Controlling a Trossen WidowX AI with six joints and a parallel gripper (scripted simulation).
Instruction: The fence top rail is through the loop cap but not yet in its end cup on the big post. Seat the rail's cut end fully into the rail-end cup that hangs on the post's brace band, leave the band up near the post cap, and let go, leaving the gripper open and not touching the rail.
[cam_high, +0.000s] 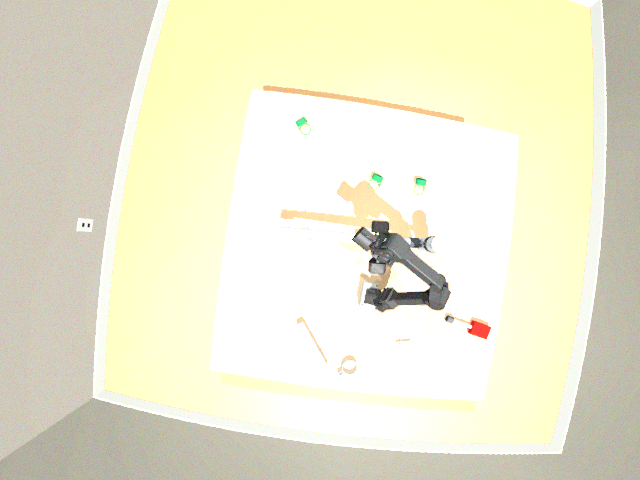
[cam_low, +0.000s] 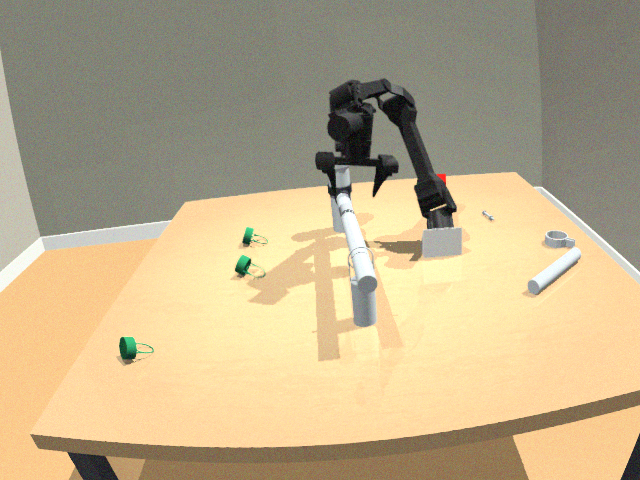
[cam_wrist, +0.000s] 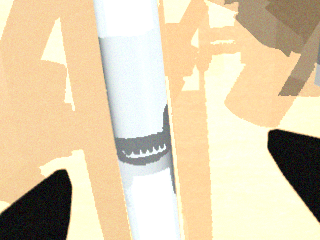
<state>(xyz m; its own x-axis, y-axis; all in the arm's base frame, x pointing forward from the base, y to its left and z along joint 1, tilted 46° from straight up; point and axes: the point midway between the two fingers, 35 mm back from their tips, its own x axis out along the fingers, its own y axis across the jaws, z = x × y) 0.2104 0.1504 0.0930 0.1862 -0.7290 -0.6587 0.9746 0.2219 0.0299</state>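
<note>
The light grey top rail (cam_low: 356, 237) (cam_wrist: 134, 95) runs from the short near post (cam_low: 364, 305) back toward the big post (cam_low: 341, 177). The loop cap's thin ring (cam_low: 361, 248) goes around the rail near its near end. The rail's far end meets a dark-looking part at the big post, partly behind a finger; I cannot tell how deep it sits in the cup. The band is too small to make out. My gripper (cam_low: 353, 191) (cam_wrist: 171, 159) is open and empty, its fingers on either side of the rail. In the wrist view both fingertips show gaps to the rail.
Several green caps with loops, such as one (cam_high: 301, 122) (cam_low: 128, 347) at the near left, lie left of the rail. A loose grey tube (cam_low: 554, 270), a grey ring clamp (cam_low: 556, 242) and a small bolt (cam_low: 488, 215) lie right. A red block (cam_high: 479, 329) is beyond the arm.
</note>
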